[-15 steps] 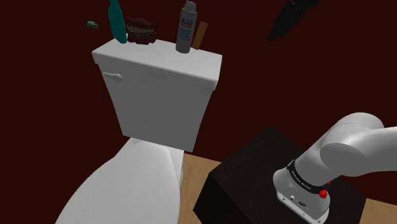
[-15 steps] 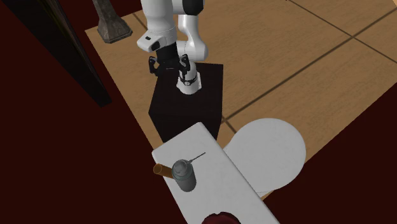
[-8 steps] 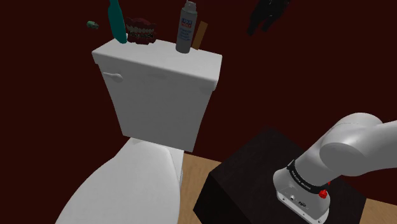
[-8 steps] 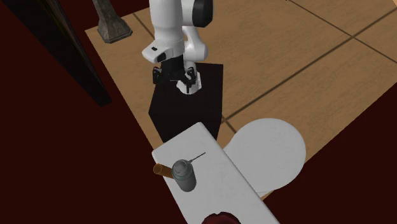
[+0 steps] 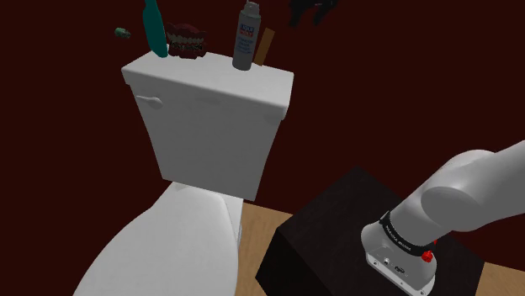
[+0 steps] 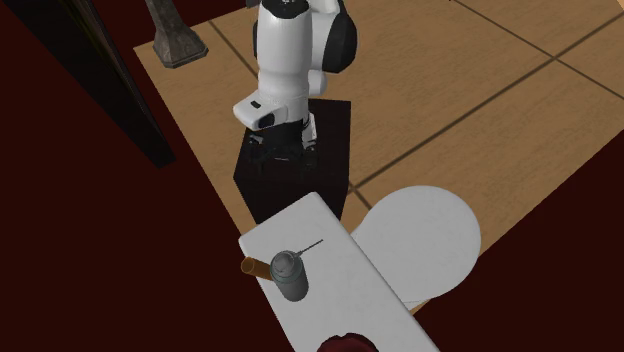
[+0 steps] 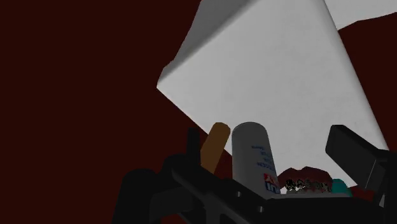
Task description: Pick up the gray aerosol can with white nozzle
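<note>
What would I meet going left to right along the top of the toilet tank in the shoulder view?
Teal bottle → red toothy object → gray aerosol can → brown stick.

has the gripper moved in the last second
Yes. In the shoulder view the gripper has swung left along the top edge, closing on the gray aerosol can, which stands on the toilet tank.

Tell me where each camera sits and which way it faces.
Shoulder: beside the stand, facing the toilet tank; arm and hand show.
Second exterior: above the tank, looking down at the robot; arm, stand show.
Wrist: on the hand, aimed at the tank top; its fingers show.
All three share the gray can.
</note>
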Robot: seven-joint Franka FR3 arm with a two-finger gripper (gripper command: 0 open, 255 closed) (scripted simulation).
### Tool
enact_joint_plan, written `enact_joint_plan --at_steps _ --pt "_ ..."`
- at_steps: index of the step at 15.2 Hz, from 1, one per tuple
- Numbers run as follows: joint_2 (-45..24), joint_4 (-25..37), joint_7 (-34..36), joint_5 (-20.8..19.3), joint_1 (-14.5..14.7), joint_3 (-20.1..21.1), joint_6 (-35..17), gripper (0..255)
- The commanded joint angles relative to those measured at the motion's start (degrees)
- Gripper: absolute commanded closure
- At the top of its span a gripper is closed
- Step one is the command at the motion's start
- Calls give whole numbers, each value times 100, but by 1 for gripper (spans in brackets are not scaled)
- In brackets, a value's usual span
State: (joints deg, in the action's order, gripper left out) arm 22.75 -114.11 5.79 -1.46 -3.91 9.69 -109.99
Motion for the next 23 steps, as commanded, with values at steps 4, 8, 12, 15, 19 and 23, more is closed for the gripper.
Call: enact_joint_plan --at_steps 4,8,12,15,19,23 --pt "-1029 958 752 -558 -119 421 -265 0" --pt "-1912 1946 1343 -1163 -133 688 -227 0" --pt "-2898 3180 1873 -1865 23 844 22 0" --pt "-3032 3208 1992 -1986 68 831 -80 0" --pt "-2945 2792 2078 -1991 38 814 -406 0" --pt "-2910 2641 2106 -1993 25 807 -523 255"
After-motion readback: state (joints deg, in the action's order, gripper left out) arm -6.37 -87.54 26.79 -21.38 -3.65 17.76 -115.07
